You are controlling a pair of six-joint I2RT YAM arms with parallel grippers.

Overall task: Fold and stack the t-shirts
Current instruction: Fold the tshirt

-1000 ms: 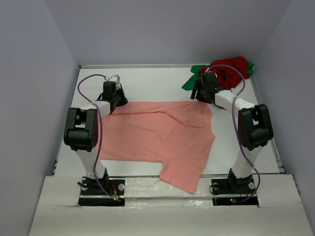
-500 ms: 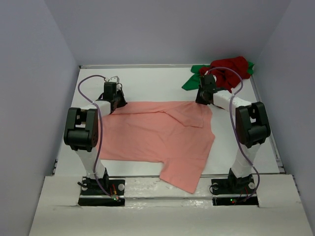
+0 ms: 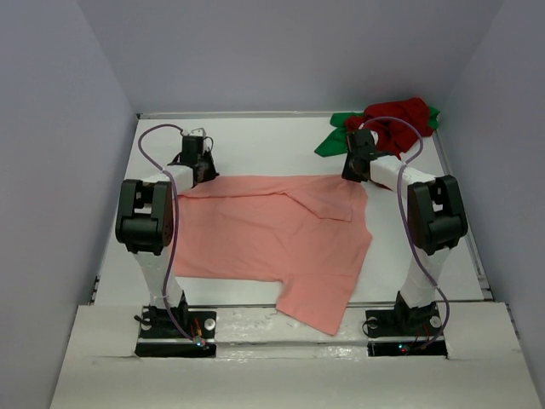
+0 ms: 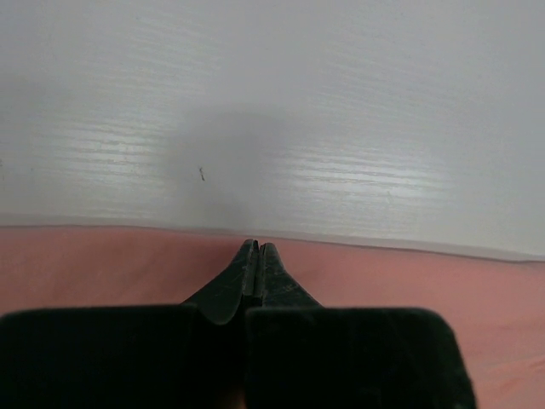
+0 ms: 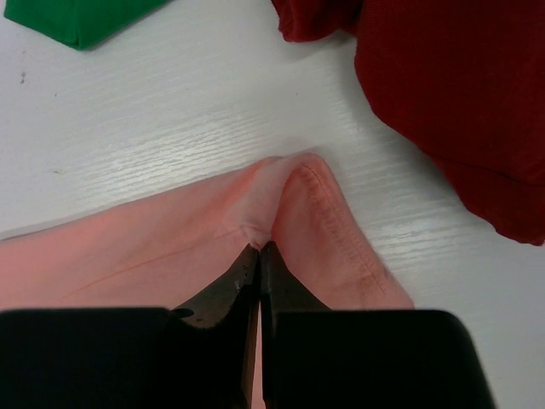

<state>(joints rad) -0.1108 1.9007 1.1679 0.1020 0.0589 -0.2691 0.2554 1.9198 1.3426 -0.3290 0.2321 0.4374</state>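
Salmon-pink soft cloth t-shirt (image 3: 264, 234): spread on white worktop (image 3: 255, 145) | left gripper (image 4: 257, 247): closed at its far-left hem, hold unclear | right gripper (image 5: 259, 249): closed on its puckered far-right corner

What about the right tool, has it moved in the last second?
Yes. In the top view the right tool shifted slightly right, away from the green t-shirt, and pinched shut on the salmon-pink t-shirt's far corner.

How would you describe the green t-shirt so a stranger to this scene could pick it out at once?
Look to the far right corner of the white table, where two shirts lie heaped. The green t-shirt lies under the dark red t-shirt, peeking out on its left. It alone is bright green.
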